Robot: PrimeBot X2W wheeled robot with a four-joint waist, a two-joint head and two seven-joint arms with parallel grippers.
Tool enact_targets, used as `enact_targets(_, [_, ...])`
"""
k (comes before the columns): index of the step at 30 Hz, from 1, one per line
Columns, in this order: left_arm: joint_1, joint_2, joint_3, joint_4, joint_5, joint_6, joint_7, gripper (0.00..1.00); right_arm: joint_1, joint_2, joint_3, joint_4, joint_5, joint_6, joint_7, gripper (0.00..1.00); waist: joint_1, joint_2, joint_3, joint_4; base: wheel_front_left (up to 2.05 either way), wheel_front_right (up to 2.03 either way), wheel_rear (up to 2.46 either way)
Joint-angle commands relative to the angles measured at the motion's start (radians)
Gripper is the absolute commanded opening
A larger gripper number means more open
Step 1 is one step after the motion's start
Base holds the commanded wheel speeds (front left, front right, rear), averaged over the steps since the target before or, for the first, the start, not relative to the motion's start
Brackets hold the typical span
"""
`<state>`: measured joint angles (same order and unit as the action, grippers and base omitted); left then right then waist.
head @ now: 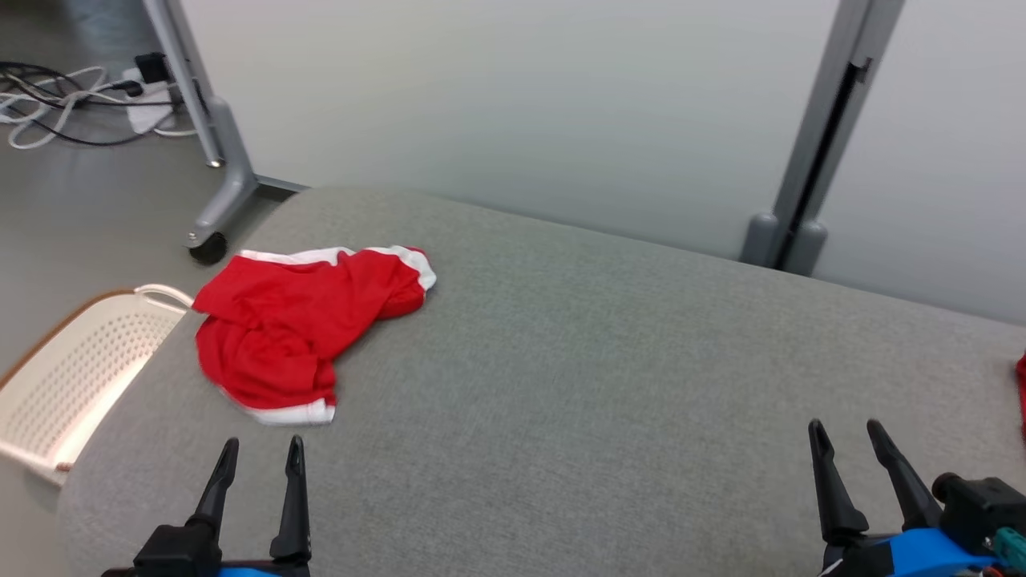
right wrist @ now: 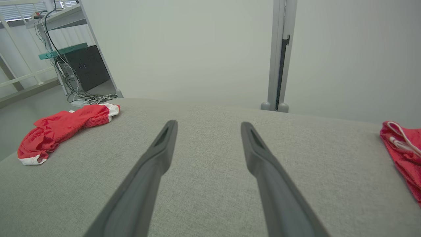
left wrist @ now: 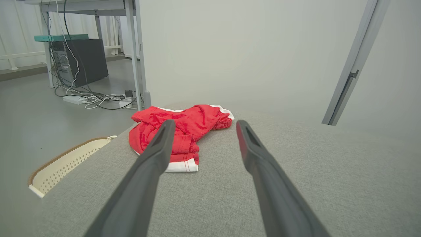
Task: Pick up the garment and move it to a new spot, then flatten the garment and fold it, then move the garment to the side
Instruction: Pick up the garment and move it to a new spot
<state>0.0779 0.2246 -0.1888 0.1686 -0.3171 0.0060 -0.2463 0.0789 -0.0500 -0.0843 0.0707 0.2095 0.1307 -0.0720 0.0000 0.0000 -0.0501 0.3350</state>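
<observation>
A crumpled red garment (head: 296, 324) with white trim lies at the far left of the grey padded table (head: 601, 361); the wrist views also catch the garment (left wrist: 184, 126) (right wrist: 59, 126). My left gripper (head: 263, 453) hovers just in front of it, open and empty, its fingers (left wrist: 154, 154) pointing at the cloth. My right gripper (head: 846, 433) stands open and empty near the front right, well away from the garment. In the right wrist view its fingers (right wrist: 263, 154) point across bare table.
A second red cloth (right wrist: 403, 148) with a white cord lies at the table's right edge. A cream perforated basket (head: 72, 377) stands beside the table's left end. Behind are a pale partition, grey posts (head: 809, 144), and cables (head: 56, 104) on the floor.
</observation>
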Motion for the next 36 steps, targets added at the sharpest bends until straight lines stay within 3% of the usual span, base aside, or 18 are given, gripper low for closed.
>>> enact_targets(1, [0.008,0.001,0.0,-0.007,0.001,0.007,0.003,1.0,0.003,-0.001,0.001,0.003,0.002,0.0,-0.006,1.0,0.0,0.0,0.023,0.043,0.0,0.0,0.0])
enact_targets(10, [0.029,0.02,0.014,-0.037,-0.009,0.025,0.02,1.0,-0.006,-0.001,0.012,0.029,0.013,0.0,-0.012,1.0,0.0,0.0,0.02,0.173,0.0,0.0,0.0])
enact_targets(16, [0.055,0.022,0.042,-0.065,-0.026,0.048,0.01,1.0,-0.038,-0.002,0.037,0.049,0.002,0.0,-0.004,1.0,0.0,0.0,0.037,0.184,0.0,0.0,0.0])
enact_targets(27, [0.032,0.039,0.057,-0.101,-0.051,0.042,0.018,1.0,-0.042,-0.001,0.043,0.059,0.003,0.0,-0.011,1.0,0.0,0.0,0.052,0.187,0.0,0.0,0.0])
enact_targets(32, [-0.046,0.081,0.092,-0.187,-0.07,0.027,0.038,1.0,-0.035,-0.002,0.03,0.036,-0.005,0.0,-0.007,1.0,0.0,0.0,0.076,0.188,0.0,0.0,0.0])
enact_targets(36, [-0.148,0.137,0.127,-0.247,-0.096,0.017,0.124,1.0,-0.055,-0.002,0.027,0.0,-0.021,0.0,0.01,1.0,0.0,0.0,0.133,0.165,0.0,0.0,0.0])
